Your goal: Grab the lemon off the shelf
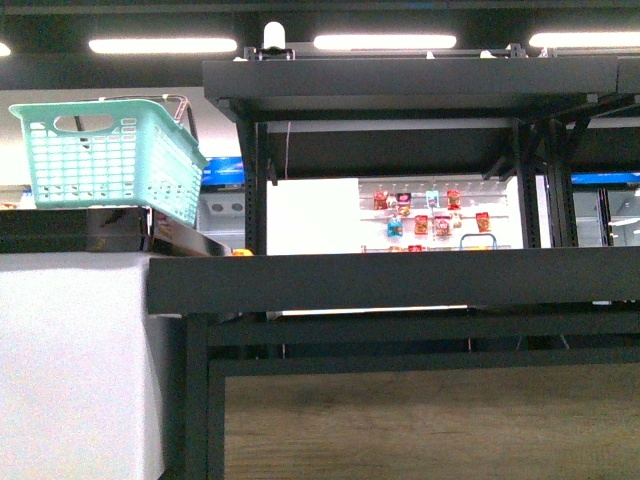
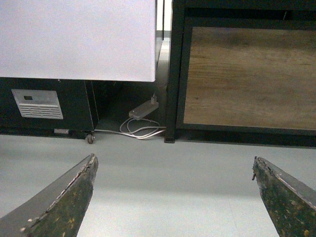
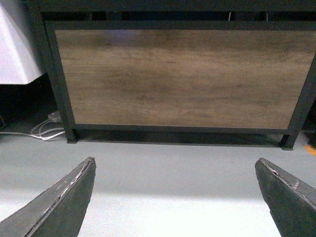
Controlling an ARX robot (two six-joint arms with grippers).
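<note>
Left gripper: wide open, empty.
Right gripper: wide open, empty.
Lemon: yellow sliver at shelf lip's left end; axis cannot be told.
Front view alone: lemon, teal basket.

I see a black metal shelf, its wide dark tray at camera height, with a wood panel below. A small yellow-orange shape peeks over the tray's front lip; I cannot tell what it is. On the grey floor, beside the shelf's leg, lie a white power strip and its looped cable.
</note>
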